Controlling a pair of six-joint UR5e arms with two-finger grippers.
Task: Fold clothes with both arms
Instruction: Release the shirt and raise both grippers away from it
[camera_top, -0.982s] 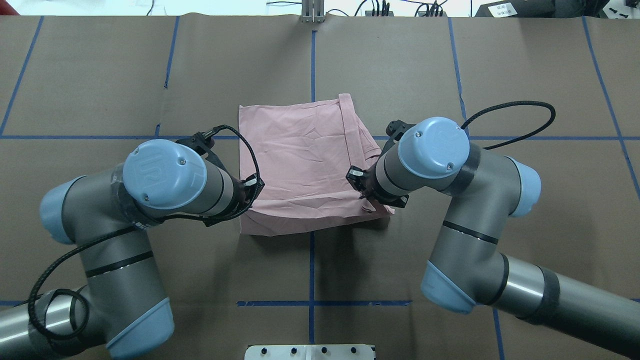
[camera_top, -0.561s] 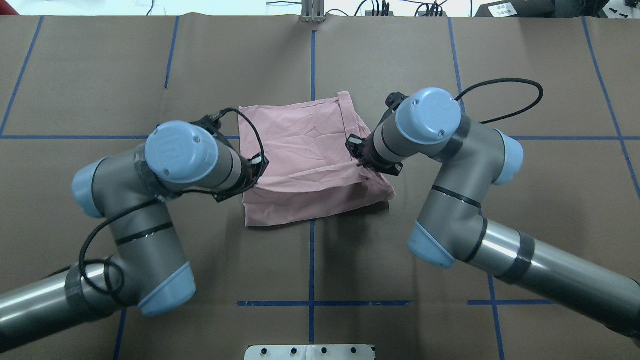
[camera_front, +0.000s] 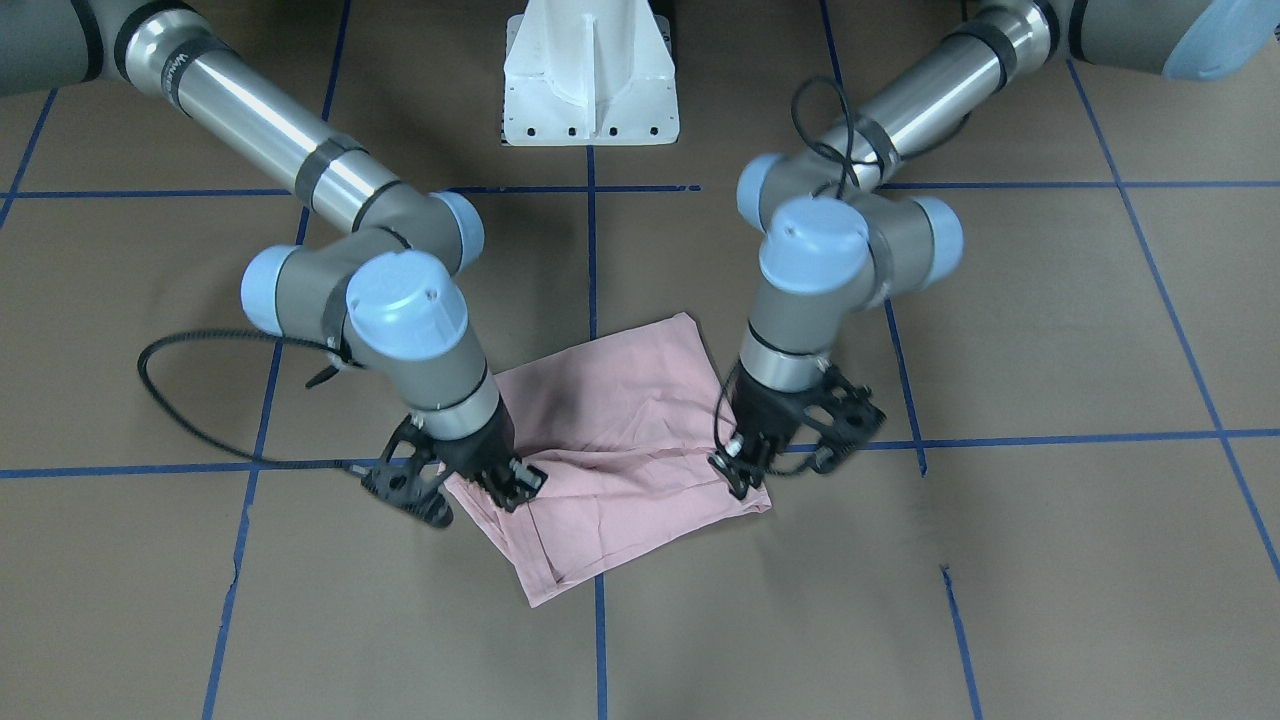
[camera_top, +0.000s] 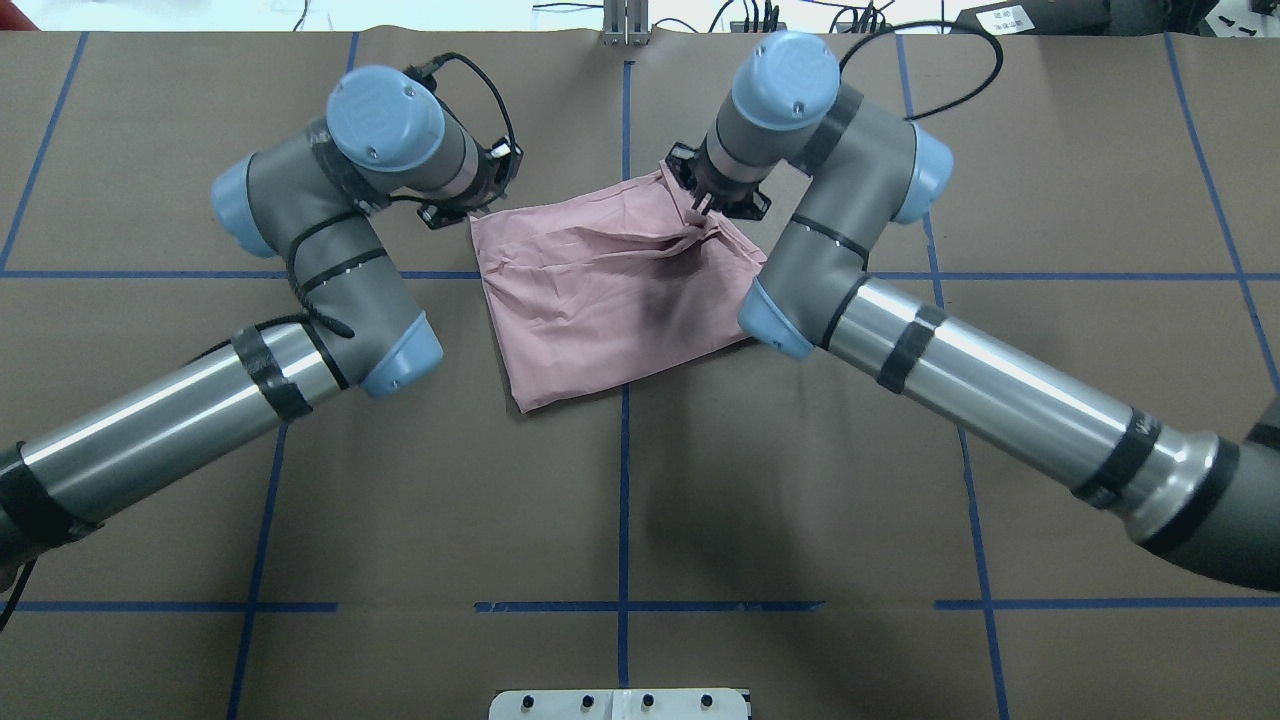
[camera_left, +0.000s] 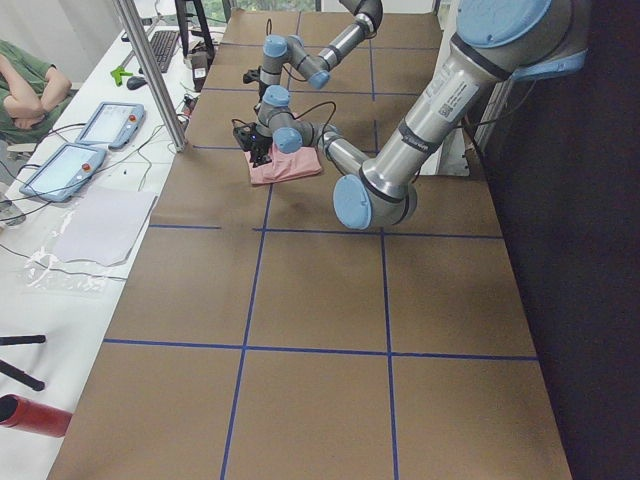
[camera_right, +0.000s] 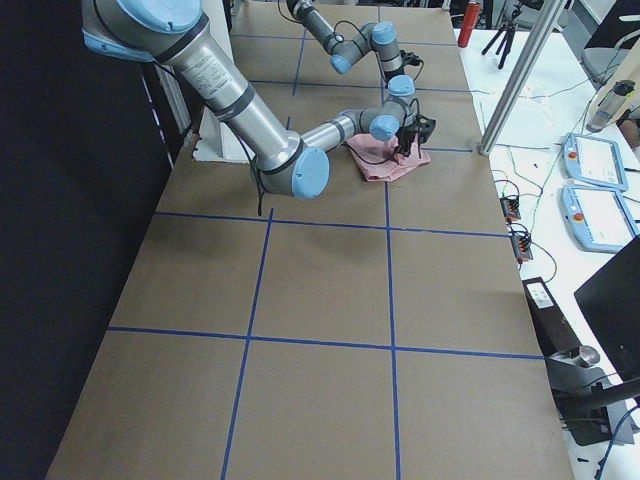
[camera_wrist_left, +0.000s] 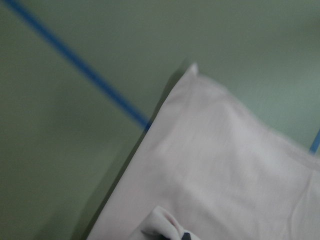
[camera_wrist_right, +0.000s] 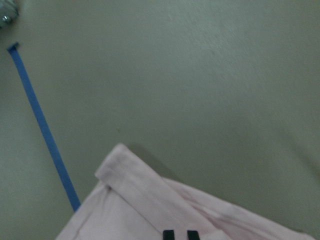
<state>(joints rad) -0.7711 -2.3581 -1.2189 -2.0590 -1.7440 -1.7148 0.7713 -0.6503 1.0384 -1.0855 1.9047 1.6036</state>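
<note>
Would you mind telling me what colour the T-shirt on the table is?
The T-shirt is plain light pink, clearest in the overhead view.

The desk (camera_top: 800, 450) is big and brown, with blue lines (camera_top: 623, 500) that make large squares on it. A pink shirt (camera_top: 600, 300) lies folded on it, right where two of the blue lines cross. A white base (camera_front: 590, 75) stands at the robot's edge.
</note>
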